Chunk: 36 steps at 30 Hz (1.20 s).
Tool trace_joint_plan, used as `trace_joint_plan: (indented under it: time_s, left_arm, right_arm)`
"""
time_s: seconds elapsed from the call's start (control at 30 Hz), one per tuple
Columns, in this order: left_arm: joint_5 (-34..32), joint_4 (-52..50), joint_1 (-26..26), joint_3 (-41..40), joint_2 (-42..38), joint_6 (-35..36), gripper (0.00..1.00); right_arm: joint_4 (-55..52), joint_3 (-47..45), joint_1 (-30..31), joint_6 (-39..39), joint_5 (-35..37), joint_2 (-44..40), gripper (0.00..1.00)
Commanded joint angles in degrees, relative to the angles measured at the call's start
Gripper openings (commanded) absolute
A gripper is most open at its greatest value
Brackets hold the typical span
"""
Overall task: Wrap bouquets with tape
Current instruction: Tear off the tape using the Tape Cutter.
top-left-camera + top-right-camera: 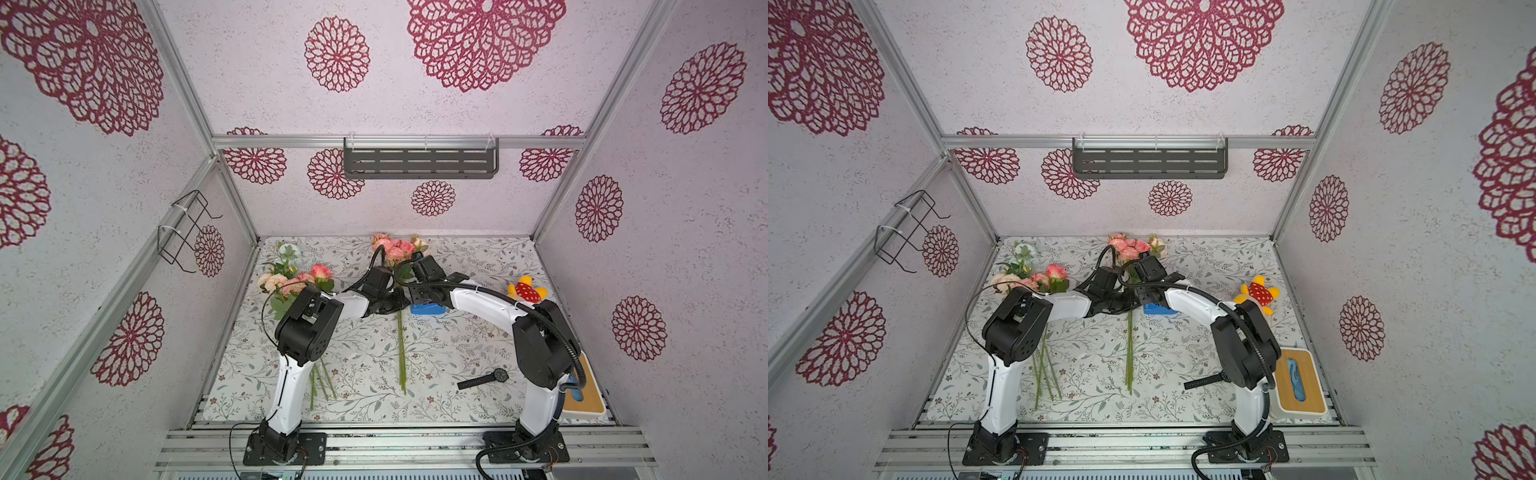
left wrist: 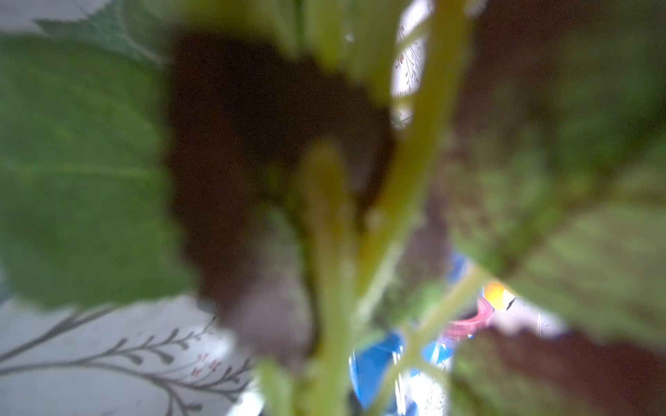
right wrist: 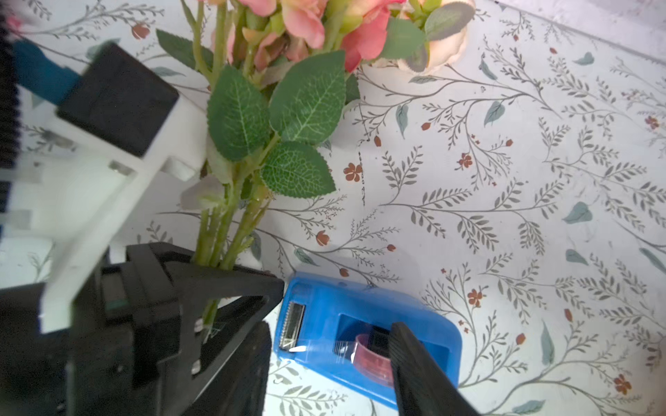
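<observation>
One bouquet [image 1: 397,249] of pink and peach roses lies mid-table, its stems [image 1: 401,353] running toward the front. My left gripper [image 1: 390,305] is shut on those stems just below the leaves [image 3: 248,115]; its wrist view is filled with blurred leaves and stems [image 2: 331,252]. The tape sits in a blue dispenser [image 3: 360,306] right beside that grip, with its reddish core [image 3: 371,356] and a clear strip leading to the cutter [image 3: 292,326]. My right gripper [image 3: 331,362] is open, above the dispenser. A second bouquet [image 1: 291,278] with pale blue blooms lies at the left, partly under the left arm.
A yellow plush toy [image 1: 527,291] lies at the right. A black wristwatch [image 1: 484,379] is near the right arm's elbow. A white tissue box with a wooden top [image 1: 1300,382] stands at the front right corner. A grey shelf [image 1: 419,160] and a wire rack [image 1: 183,232] hang on the walls.
</observation>
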Motion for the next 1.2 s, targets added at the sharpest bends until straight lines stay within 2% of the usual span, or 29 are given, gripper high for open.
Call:
trace_joint_plan:
  time_s: [0.0,0.3,0.9,1.17]
  left_arm:
    - [0.1,2.9,0.6,-0.8,0.8,1.2,0.0]
    - [0.3,3.2,0.7,-1.7,0.2,1.6,0.0]
    - [2.0,6.0,0.9,-1.6,1.3,0.5,0.0]
    - [2.9,9.4,2.0,-3.6,1.5,-1.7,0.0]
  right_arm:
    - [1.8,0.5,1.3,-5.0,2.3,1.1,0.58]
    - [6.3,-1.4,1.4,-10.0,-0.6,2.7,0.61]
    - [12.8,-9.6,2.4,-13.4,2.3,2.8,0.62]
    - [22.7,-19.4,3.5,-18.0,7.1,0.0,0.62]
